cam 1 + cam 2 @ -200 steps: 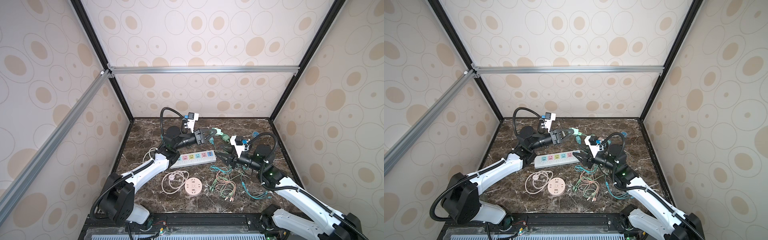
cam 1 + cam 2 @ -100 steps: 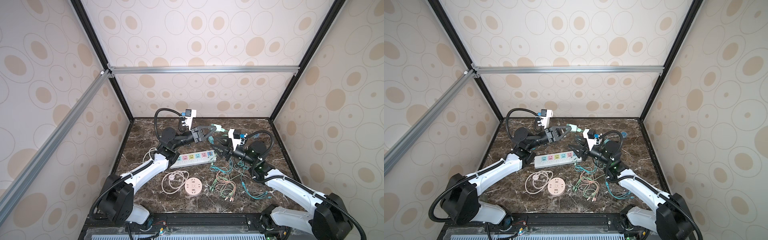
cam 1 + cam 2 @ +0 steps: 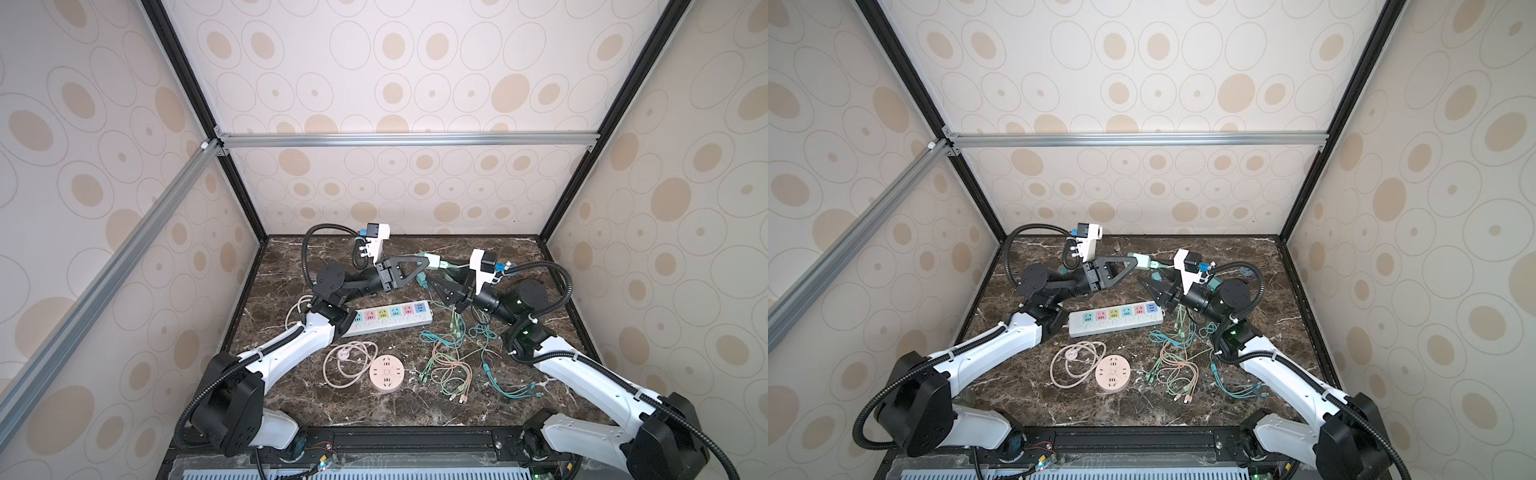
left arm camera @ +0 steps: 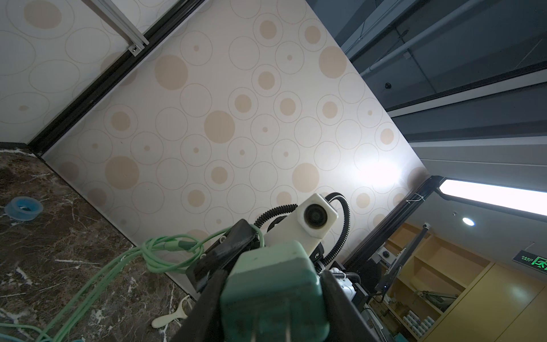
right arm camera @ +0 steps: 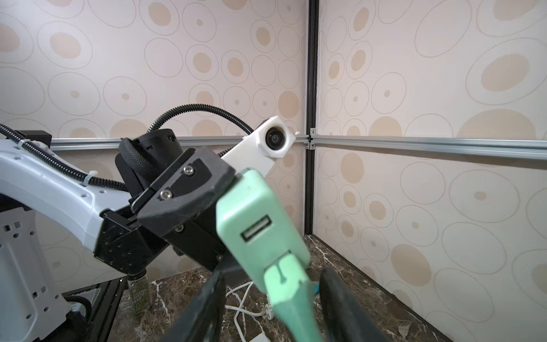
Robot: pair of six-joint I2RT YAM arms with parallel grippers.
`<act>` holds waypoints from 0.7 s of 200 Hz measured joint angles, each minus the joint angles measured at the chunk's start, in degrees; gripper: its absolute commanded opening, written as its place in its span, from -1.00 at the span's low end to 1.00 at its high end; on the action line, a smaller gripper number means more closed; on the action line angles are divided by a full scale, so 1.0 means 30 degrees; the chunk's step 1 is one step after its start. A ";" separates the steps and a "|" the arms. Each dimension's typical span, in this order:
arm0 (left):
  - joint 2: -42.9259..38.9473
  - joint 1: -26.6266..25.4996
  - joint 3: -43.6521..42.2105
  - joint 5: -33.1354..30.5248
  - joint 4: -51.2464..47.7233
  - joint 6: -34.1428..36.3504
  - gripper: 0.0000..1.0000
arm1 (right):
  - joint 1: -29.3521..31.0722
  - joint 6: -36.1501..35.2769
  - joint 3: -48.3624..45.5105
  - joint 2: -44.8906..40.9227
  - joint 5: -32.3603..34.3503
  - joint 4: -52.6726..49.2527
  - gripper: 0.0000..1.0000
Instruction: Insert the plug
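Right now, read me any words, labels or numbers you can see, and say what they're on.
Nothing reads clearly enough to quote.
On the green lit sign: characters too small to read.
On the bottle: label blurred.
On the power strip: socket markings too small.

The strip lies across the middle of the table, its long side running left to right. Just in front of its middle sits the socket, with the cord coiled against the socket's left side. In front of the strip's right end, spreading further right, sprawl the cables. Above and behind that right end, off the table, the adapter sits in the left gripper, with the plug touching its right end. The right gripper is also off the table, above and behind the strip's right end, the plug between its fingers. The roll lies well behind and right of the strip.
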 measured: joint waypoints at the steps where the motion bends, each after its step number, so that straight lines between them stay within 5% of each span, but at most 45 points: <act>1: 0.0000 0.0000 0.0000 0.0007 0.0007 -0.0007 -0.73 | 0.0000 -0.0007 0.0000 0.0000 0.0000 0.0000 0.08; 140: 0.0248 0.0000 -0.0255 0.0393 0.2113 -0.1887 -0.75 | 0.0000 -0.0182 0.1195 0.0321 -0.0874 0.0860 -0.02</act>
